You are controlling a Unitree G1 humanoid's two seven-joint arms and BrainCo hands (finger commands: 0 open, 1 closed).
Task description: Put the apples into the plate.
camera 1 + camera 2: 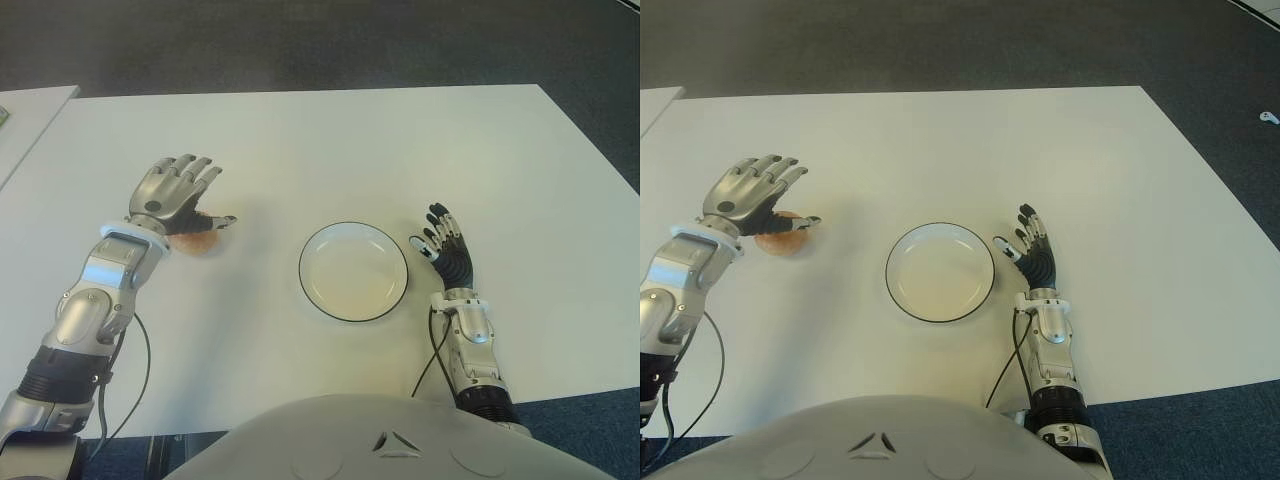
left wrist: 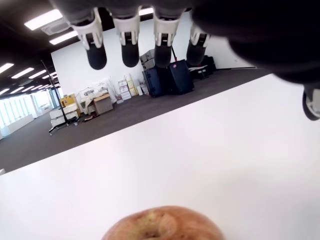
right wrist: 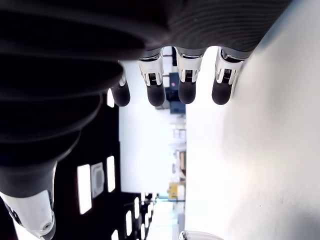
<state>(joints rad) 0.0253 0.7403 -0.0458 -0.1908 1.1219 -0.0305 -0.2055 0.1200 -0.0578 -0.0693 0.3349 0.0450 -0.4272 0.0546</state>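
Note:
One reddish-yellow apple (image 1: 198, 243) lies on the white table (image 1: 320, 140), left of the plate. My left hand (image 1: 183, 193) hovers right over it with fingers spread and open, hiding most of the fruit in the eye views. The left wrist view shows the apple's (image 2: 162, 225) top under the palm, with the straight fingers (image 2: 127, 47) reaching past it and not touching it. The round white plate (image 1: 353, 272) with a dark rim sits at the table's middle and holds nothing. My right hand (image 1: 445, 243) shows just right of the plate, fingers open and holding nothing.
A second white table's corner (image 1: 25, 112) shows at the far left. Dark carpet (image 1: 320, 40) lies beyond the table's far edge. My torso (image 1: 400, 440) covers the near edge, and thin cables (image 1: 138, 370) hang beside both forearms.

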